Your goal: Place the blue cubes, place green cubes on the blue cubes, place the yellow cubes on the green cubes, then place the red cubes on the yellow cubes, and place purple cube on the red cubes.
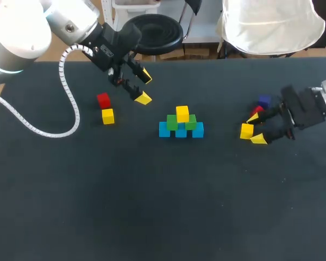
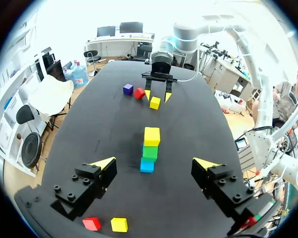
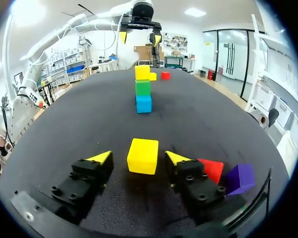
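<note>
Table (image 1: 152, 206): dark and flat, with both arms reaching in over it from opposite sides.
Cube stack (image 1: 181, 124): sits mid-table with blue cubes at the base, green above them and one yellow on top. In the right wrist view it stands straight ahead of that gripper, well apart.
Right gripper (image 1: 256, 128): low at the table with its fingers spread. The right yellow cube (image 3: 142, 155) sits between the tips with a gap showing on each side, so nothing is grasped yet.
Left gripper (image 1: 145, 87): spread wide and empty, raised over the table's far left part.
Nearer arm: the right one, by far, for this yellow cube.
Right red cube (image 1: 257, 111) and purple cube (image 1: 264, 101): just beside the right gripper's outer finger.
Left red cube (image 1: 103, 100) and left yellow cube (image 1: 107, 116): side by side near the left gripper, both outside its fingers.
Likely next move: closing squarely on the cube's flat sides.
</note>
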Action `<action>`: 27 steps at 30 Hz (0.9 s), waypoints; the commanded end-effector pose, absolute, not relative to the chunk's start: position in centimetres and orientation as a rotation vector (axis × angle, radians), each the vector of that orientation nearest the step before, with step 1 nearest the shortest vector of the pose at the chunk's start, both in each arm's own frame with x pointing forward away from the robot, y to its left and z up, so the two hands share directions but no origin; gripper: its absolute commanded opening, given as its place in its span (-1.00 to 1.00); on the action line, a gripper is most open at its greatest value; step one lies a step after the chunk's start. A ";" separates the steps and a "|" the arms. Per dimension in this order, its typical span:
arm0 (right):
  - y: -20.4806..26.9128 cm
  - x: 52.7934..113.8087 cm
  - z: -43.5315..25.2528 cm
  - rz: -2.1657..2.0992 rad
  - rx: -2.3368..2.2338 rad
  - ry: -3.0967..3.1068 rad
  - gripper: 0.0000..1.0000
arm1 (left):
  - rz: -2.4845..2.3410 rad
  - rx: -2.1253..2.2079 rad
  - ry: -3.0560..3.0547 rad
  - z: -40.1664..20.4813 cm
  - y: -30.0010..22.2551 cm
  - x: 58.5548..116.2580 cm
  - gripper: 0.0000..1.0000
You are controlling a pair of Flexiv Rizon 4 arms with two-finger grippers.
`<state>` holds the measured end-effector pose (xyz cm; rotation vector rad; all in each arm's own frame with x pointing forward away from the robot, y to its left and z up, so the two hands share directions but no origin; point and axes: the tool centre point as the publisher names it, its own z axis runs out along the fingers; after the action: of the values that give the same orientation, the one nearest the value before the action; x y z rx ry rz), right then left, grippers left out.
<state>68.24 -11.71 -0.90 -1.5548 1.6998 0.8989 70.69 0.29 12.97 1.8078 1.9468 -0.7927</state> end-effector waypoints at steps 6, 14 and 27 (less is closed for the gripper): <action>-11.2 67.7 -0.6 0.892 -1.565 1.670 0.85 | -0.792 1.807 1.942 12.9 0.4 70.6 1.00; -11.1 67.7 -0.5 0.883 -1.570 1.675 0.04 | -0.792 1.807 1.942 12.9 0.4 70.6 1.00; -11.0 67.5 -0.2 0.848 -1.548 1.697 -1.00 | -0.792 1.807 1.942 12.9 0.4 70.6 1.00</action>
<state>68.13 -10.93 -0.64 -1.5515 1.6884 0.8632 70.69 0.29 12.97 1.8078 1.9468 -0.7927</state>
